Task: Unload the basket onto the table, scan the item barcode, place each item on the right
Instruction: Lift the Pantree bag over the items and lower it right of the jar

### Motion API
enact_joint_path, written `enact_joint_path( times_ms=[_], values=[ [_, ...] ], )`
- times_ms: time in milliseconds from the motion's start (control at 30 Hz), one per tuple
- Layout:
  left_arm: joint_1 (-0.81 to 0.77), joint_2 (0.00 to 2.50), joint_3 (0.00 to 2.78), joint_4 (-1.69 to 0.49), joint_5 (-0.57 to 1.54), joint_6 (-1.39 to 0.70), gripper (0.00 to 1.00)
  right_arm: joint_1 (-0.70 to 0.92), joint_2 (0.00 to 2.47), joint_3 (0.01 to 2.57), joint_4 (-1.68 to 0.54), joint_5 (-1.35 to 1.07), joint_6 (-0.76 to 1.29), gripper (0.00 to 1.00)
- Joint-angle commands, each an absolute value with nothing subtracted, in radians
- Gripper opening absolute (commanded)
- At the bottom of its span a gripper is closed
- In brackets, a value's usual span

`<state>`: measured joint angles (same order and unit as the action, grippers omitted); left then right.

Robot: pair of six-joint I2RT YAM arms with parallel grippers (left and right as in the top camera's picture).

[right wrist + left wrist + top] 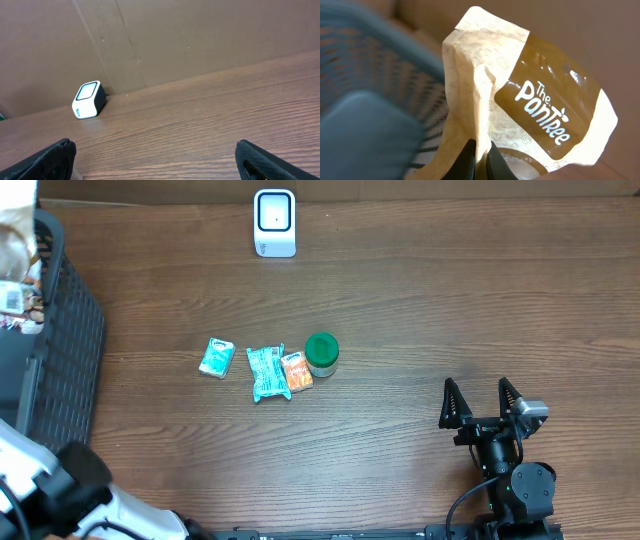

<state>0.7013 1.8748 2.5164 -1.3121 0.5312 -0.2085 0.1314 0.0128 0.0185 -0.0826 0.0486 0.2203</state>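
- Your pouch (520, 90) is a crinkly cream bag with a shiny brown label, and white words on it say "The Pantree"
- In the left wrist view, the pouch rises up from the claw to a point near the top. Its long side leans a bit to the right, and the words slant down to the right
- Your left claw (482, 160) is closed tight on the pouch's side
- The pouch is up in the air by the dark basket (70, 350), at the far left of the table (400, 300) — well apart from the white scanner (274, 222)
- I cannot see a barcode on this side
- Your right claw (477, 387) is wide open and holds nothing — it sits low near the front right
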Motion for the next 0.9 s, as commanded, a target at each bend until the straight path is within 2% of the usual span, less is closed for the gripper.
enact_joint_path(
  times_ms=[0,167,367,667,867],
  values=[
    [0.619,1.807,2.539,-1.329,0.627,-0.224,0.04,0.128,0.003,0.008,-0.08,0.042,0.208,1.0],
    [0.476,1.792,2.539,-1.394,0.614,-0.198,0.04,0.128,0.003,0.008,-0.08,0.042,0.208,1.0],
    [0.266,1.795,2.515,-1.487,0.504,-0.146,0.04,0.128,0.003,0.008,-0.08,0.042,0.208,1.0],
    [-0.017,1.805,2.386,-1.518,0.372,-0.112,0.04,0.128,0.003,0.008,-0.08,0.042,0.208,1.0],
    [-0.167,1.81,2.185,-1.41,0.37,-0.258,0.04,0.128,0.003,0.008,-0.08,0.042,0.208,1.0]
  ],
)
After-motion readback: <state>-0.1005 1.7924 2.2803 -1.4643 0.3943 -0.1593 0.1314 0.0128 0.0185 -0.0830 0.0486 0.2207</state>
